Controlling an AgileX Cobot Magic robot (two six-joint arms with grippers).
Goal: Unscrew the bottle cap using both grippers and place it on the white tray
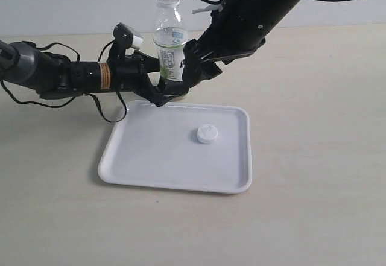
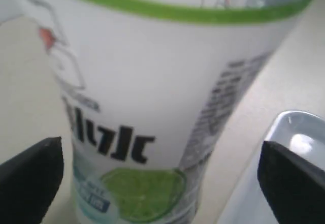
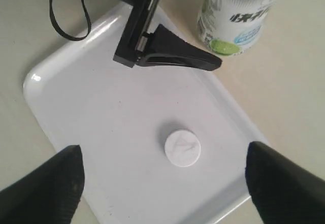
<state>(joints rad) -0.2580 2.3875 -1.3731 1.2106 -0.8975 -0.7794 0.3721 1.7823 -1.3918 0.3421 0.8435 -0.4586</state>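
The clear bottle (image 1: 169, 43) stands upright and uncapped on the table just behind the white tray (image 1: 151, 157). Its lime label fills the left wrist view (image 2: 152, 107). My left gripper (image 1: 164, 90) (image 2: 160, 142) is open around the bottle's base, with a gap on both sides. One of its fingers (image 3: 177, 59) reaches over the tray's far rim, apart from the bottle (image 3: 233, 26). The bottle cap (image 1: 207, 134) (image 3: 182, 148) lies flat on the tray (image 3: 101, 112). My right gripper (image 1: 198, 72) (image 3: 163, 149) hangs open and empty above the tray, the cap below and between its jaws.
The pale table (image 1: 313, 157) runs all round the tray. Black cables (image 1: 114, 112) from the left arm loop down beside the tray's far left corner. The right arm (image 1: 253, 19) slants in from the upper right, close in front of the bottle.
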